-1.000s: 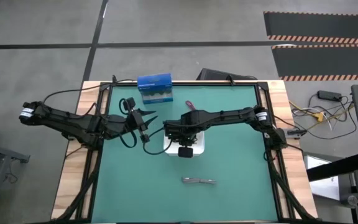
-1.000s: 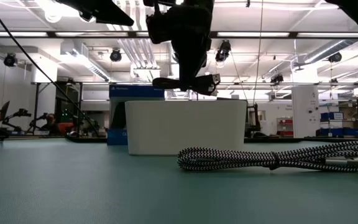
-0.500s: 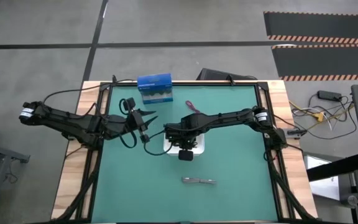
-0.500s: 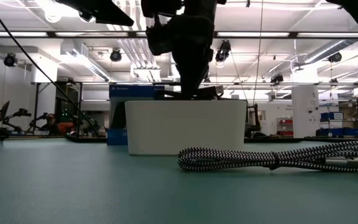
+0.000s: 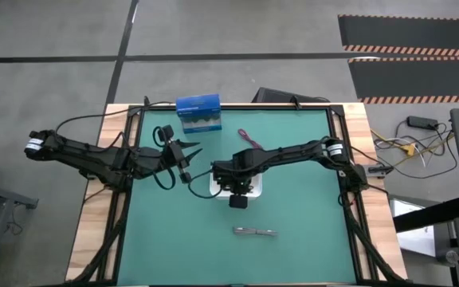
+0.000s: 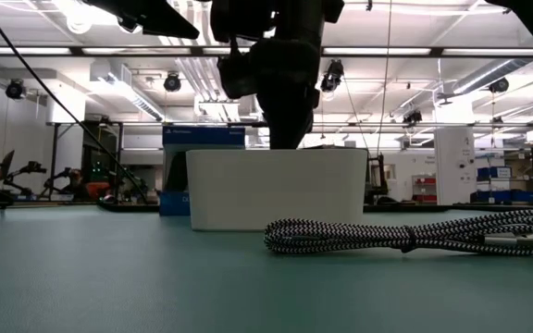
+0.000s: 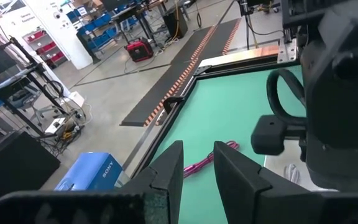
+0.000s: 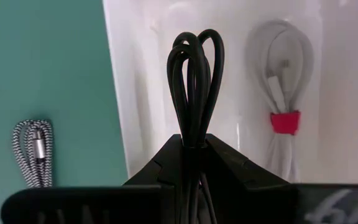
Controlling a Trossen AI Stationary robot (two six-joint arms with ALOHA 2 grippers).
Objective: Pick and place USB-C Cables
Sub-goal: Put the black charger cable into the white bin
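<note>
1. Right gripper (image 8: 191,146) sits over the white tray (image 8: 142,81), fingers clamped on black cable (image 8: 194,87); its loops stick out past the tips.
2. White cable (image 8: 283,93) w/ red tie lies in tray, just beyond and to one side of the fingers.
3. Grey cable (image 6: 415,233) on mat outside tray.
4. Magenta cable (image 7: 207,158) on mat ahead of left gripper (image 7: 197,168), fingers slightly apart, nothing between; blue box (image 5: 198,112) nearby.

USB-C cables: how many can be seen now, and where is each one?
4. Black cable in the right gripper over the white tray; white cable inside the tray; grey braided cable and magenta cable on the mat.
</note>
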